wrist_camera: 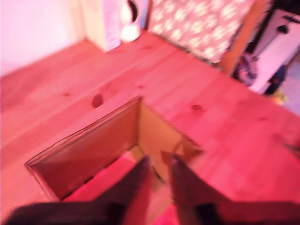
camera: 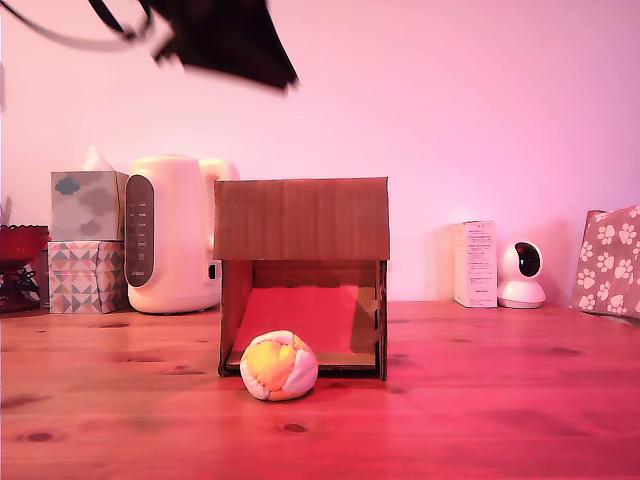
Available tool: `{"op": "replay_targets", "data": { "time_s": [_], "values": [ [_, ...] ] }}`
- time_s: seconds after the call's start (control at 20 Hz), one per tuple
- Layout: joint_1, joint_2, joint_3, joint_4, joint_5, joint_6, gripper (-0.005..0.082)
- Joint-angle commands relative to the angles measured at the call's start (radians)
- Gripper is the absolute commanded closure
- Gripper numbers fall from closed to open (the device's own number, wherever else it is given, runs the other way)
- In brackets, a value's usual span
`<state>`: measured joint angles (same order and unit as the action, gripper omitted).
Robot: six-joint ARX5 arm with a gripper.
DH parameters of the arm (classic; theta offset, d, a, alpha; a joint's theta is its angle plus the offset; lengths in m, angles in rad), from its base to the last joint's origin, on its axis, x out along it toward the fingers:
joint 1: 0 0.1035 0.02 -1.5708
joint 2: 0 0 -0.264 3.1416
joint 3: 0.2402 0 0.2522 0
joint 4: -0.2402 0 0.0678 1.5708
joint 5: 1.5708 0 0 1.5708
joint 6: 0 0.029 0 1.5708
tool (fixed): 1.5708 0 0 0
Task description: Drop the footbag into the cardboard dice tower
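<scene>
The footbag (camera: 279, 365) sits on the table (camera: 480, 400) in the lower middle of the exterior frame, right at the front of the cardboard dice tower (camera: 302, 220), just before its low opening. Orange, yellow and white panels face us. Behind it the red ramp (camera: 300, 315) slopes up inside the tower, under the solid brown front panel.

Up in the top left of the exterior frame, the dark, blurred arm hangs high above the tower. From the wrist view, the pincer (wrist_camera: 159, 183) shows two dark fingers (wrist_camera: 136, 183) with a narrow gap between them and nothing held there: slightly parted, empty, looking down into the tower's open top (wrist_camera: 117, 140).

Out to the exterior view's left stand a white kettle (camera: 170, 235), two stacked tissue boxes (camera: 88, 240) and a red bowl (camera: 20, 243) at the frame edge. To the exterior view's right stand a white carton (camera: 475, 263), a small round camera (camera: 521, 273) and a paw-print cushion (camera: 610, 260).
</scene>
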<state>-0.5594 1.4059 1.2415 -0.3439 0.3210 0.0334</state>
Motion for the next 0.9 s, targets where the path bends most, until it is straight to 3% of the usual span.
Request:
{"op": "replay_targets", "data": {
  "time_s": [0.0,0.25,0.5,0.85],
  "values": [
    [0.002,-0.027,-0.048,0.013,0.016,0.014,0.0793],
    [0.013,-0.179,-0.263,0.150,0.021,0.017,0.0793],
    [0.063,-0.370,-0.537,0.260,0.058,0.008,0.0793],
    [0.181,-0.570,-0.787,0.237,0.064,-0.055,0.0793]
  ]
}}
